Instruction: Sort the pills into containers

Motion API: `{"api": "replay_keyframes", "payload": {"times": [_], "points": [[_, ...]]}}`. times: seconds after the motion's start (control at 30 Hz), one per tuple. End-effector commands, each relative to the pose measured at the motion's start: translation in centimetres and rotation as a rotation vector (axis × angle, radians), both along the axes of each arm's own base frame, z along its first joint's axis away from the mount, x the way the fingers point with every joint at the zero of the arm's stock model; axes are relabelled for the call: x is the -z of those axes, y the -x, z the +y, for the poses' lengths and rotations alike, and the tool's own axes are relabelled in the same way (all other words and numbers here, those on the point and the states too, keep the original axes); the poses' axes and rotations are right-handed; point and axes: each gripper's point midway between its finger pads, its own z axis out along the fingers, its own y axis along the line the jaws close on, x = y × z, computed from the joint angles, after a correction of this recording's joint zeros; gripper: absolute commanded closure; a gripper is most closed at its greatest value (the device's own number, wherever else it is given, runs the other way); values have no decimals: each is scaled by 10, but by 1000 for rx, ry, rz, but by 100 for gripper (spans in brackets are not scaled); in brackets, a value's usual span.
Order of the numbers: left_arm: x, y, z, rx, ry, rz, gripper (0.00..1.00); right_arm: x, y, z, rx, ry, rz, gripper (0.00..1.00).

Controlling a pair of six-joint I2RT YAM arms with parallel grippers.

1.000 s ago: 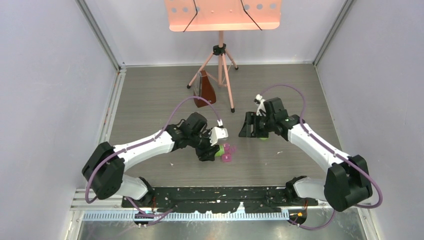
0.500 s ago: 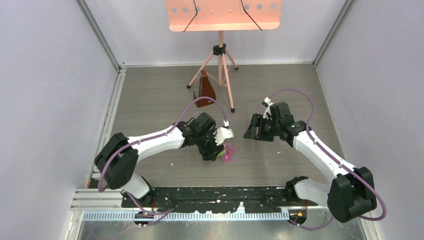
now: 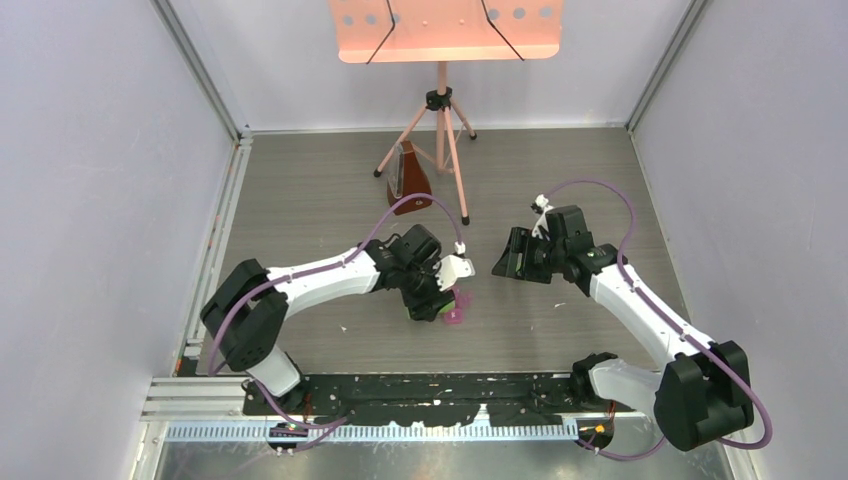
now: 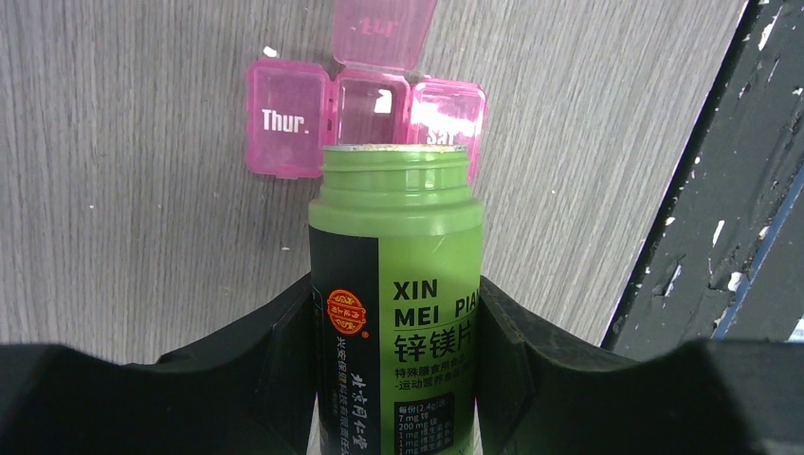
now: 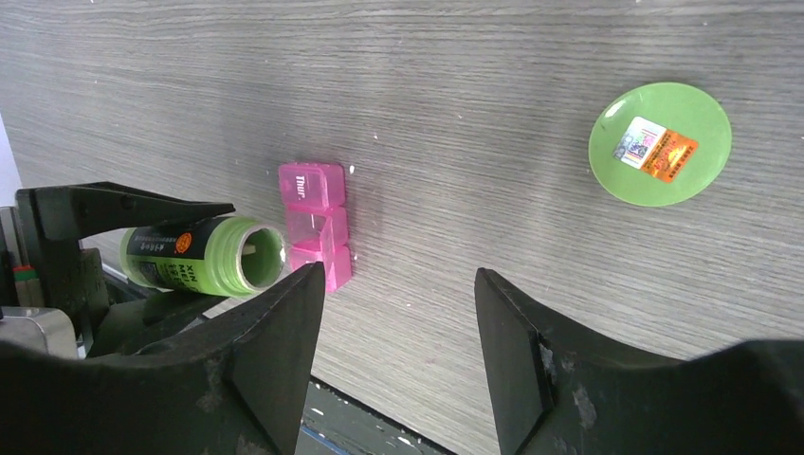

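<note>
Now our L gripper (image 4: 393,303) clamps the bottle (image 4: 393,218) by the box (image 4: 284,118) (prob. light, skiddy; we'd pin its end); R gripper (image 5: 400,275) spread, empty

Pale lilac-grey walls (image 3: 90,200) enclose a grey wood-grain table (image 3: 300,190) on three sides, under even light. Metal rails (image 3: 222,215) run along the table's edges. At the far end a salmon-pink music stand (image 3: 445,30) rises on a tripod (image 3: 437,100), with a brown wedge-shaped object (image 3: 408,180) just beside one leg. A black plate (image 3: 420,385) lines the near edge.
</note>
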Motion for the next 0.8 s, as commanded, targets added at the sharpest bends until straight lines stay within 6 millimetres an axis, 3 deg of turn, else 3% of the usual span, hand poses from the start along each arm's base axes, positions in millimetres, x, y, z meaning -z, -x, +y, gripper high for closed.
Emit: {"api": "replay_keyframes", "payload": {"times": [0.0,0.77], "points": [[-10,-6,-8,-12,5,-13,100,-6,-6,-1,23,-15,-30,34],[-11,-8,-10,-30,-123,-19,100,13,-7,-10,60,-18,-4,35]]}}
